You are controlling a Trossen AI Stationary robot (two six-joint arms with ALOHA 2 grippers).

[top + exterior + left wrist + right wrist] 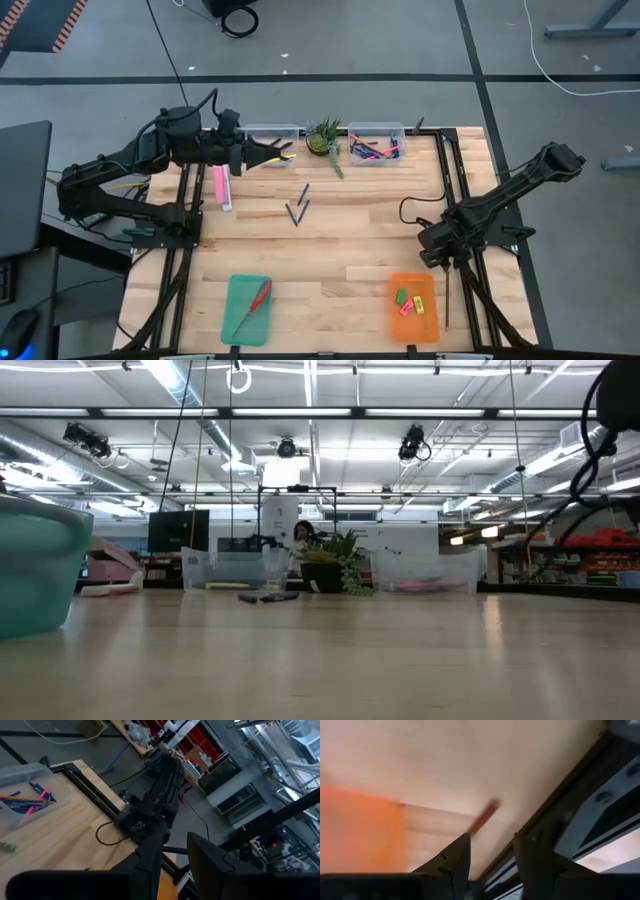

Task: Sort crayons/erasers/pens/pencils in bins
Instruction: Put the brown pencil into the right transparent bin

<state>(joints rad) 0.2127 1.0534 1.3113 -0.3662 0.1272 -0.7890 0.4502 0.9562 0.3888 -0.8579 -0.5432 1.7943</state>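
**Left arm over the far-left tub, right arm moving by the orange tray**

Nearest the front edge: teal tray (247,309) w/ red-handled screwdriver (253,306) lying in it, and orange tray (414,307) holding small erasers (411,301), green, yellow and pink-red. A thin dark stick (446,303) lies on the table just beside the orange tray's right side; the right wrist view shows it as a blurred reddish-brown bar, so its kind is hard to call.

Right gripper (433,256) moves low above the table behind the orange tray, near the right frame rail. Its fingers (461,856) stand apart w/ nothing between them.

Mid-table: a few dark pencils (298,206) lie loose, close together. A long pink box (222,187) lies to their left, near the left rail.

Far edge: two clear tubs w/ a potted plant (324,137) between them. Right tub (377,144) holds blue pens (366,153) plus pink and orange sticks. Left gripper (262,155) reaches in from the left, tips over the left tub (270,133). Its fingers (150,855) show a narrow gap, nothing seen in it; a yellow stick (287,155) lies just past the tips, probably in the tub.
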